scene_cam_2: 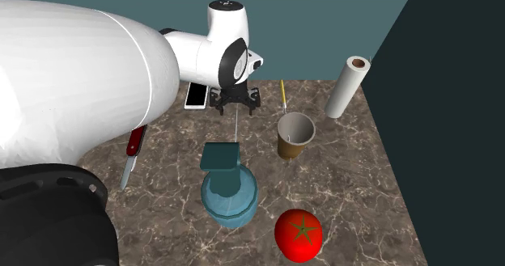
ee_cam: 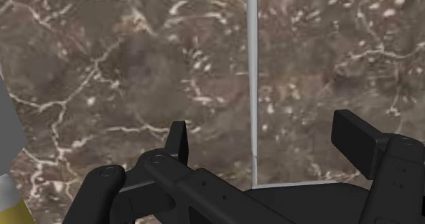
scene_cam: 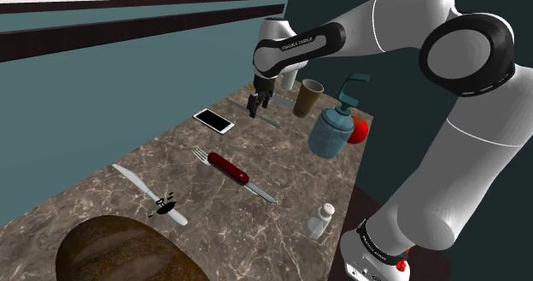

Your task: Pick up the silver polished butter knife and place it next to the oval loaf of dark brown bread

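Note:
A thin silver butter knife (ee_cam: 253,73) lies flat on the brown marble table (scene_cam: 282,177), a narrow grey strip (scene_cam: 280,122) at the far end. My black gripper (scene_cam: 255,106) hangs just above one end of it, open. In the wrist view the knife runs between the two fingers (ee_cam: 178,139), which stand apart and do not touch it. From the second exterior view the gripper (scene_cam_2: 235,101) points down over the knife (scene_cam_2: 235,128). The dark brown oval loaf (scene_cam: 120,254) sits at the near end of the table, far from the gripper.
Near the gripper are a white phone (scene_cam: 213,120), a brown cup (scene_cam: 309,97), a blue soap dispenser (scene_cam: 331,131), a tomato (scene_cam: 360,130), a yellow-handled tool (scene_cam_2: 283,95) and a paper roll (scene_cam_2: 346,86). Mid-table lie a red-handled knife (scene_cam: 229,168), a fork (scene_cam: 200,155), another silver knife (scene_cam: 132,182) and a shaker (scene_cam: 320,221).

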Controlling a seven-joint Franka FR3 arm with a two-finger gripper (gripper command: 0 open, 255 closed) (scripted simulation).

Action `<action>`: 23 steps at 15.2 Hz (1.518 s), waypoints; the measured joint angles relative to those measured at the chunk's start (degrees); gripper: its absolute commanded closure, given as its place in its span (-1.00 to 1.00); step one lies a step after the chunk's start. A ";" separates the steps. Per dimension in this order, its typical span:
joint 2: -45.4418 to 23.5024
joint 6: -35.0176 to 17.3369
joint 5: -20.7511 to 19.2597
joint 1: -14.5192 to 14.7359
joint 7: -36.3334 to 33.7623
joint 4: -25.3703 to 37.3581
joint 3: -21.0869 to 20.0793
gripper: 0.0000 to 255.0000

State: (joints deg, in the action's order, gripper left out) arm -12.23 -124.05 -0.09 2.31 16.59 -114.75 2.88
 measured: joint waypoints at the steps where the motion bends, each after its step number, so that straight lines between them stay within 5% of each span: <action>1: 0.00 0.00 0.00 0.00 0.00 0.00 0.00 -1.00; 2: 0.00 0.00 0.00 0.00 0.00 0.00 0.00 1.00; 12: 0.00 -0.01 0.00 0.00 0.00 0.00 0.00 1.00; 23: 3.31 6.88 -0.17 -0.01 0.03 3.60 0.07 1.00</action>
State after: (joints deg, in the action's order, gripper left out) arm -8.92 -117.17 -0.26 2.30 16.62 -111.15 2.95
